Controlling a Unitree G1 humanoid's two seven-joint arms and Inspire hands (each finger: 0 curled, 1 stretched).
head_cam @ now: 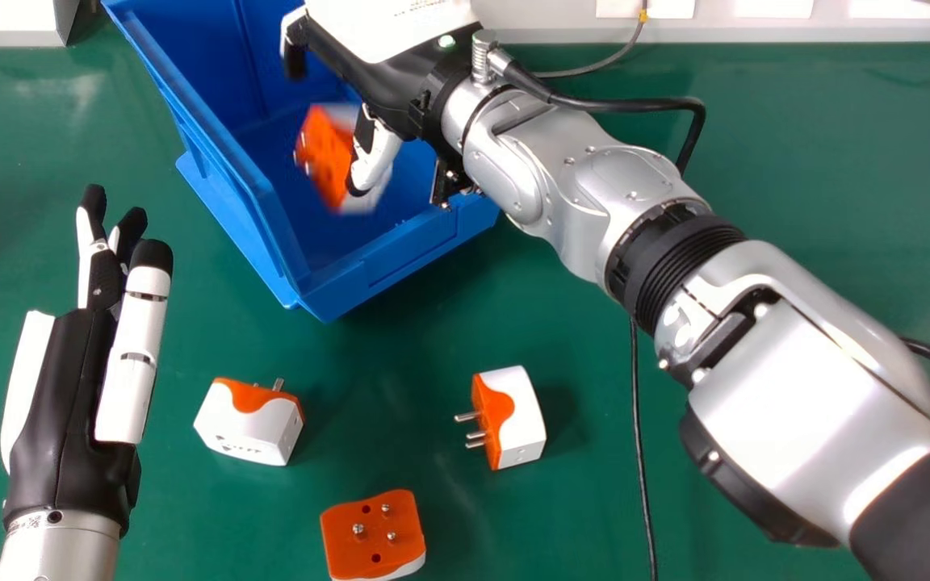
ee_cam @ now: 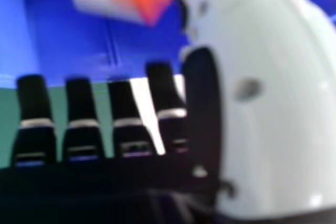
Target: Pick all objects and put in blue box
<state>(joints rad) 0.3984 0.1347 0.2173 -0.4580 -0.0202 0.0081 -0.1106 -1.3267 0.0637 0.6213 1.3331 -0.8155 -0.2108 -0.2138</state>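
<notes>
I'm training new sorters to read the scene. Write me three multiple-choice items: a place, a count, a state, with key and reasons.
1. Where is the right hand?
A) Beside the left hand
B) Under the table
C) Over the blue box

2. How many plugs lie on the green table?
A) Six
B) Three
C) None

3. How is the left hand?
A) Open, holding nothing
B) Clenched round a plug
C) Gripping the box

Key:
1. C: the head view shows it above the box.
2. B: two lie on their sides, one with pins up.
3. A: its fingers extend, with nothing between them.
</notes>
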